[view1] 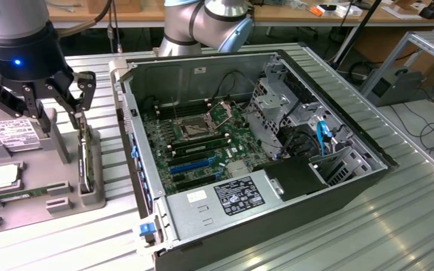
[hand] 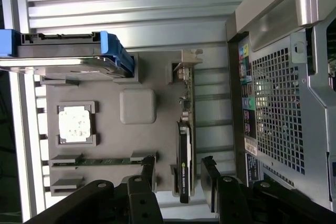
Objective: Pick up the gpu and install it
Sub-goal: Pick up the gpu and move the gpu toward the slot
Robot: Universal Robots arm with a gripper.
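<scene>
Fingers [view1: 77,116] [hand: 210,182]: standing spread wide, gripping nothing, hanging low over the grey holder tray [view1: 63,164] [hand: 157,77]. Item one, gpu [view1: 87,164] [hand: 185,145]: standing on its long edge in a slot of that tray, one end lying in the gap between the two fingers. A sliver of space is showing on each side, so neither finger is touching it. Its silver bracket [hand: 186,61] is sitting at the end of the card away from the fingers. Item two, memory stick [view1: 13,195] [hand: 105,161]: standing on its long edge in its cradle just outside one finger, on the side away from the case. Item three, processor chip [view1: 2,176] [hand: 76,124]: sitting in a square pocket further out on that same side. Item four, hard drive [view1: 12,135] [hand: 63,59]: resting on the tray on the chip's side, toward the bracket end, blue rails showing. Item five, computer case [view1: 202,68] [hand: 273,103]: lying open on its side beyond the other finger, near the tray, its motherboard [view1: 194,141] facing up. Item six, bench [view1: 368,226] [hand: 131,14]: ribbed metal, carrying tray and case alike, running on past the fingers.
</scene>
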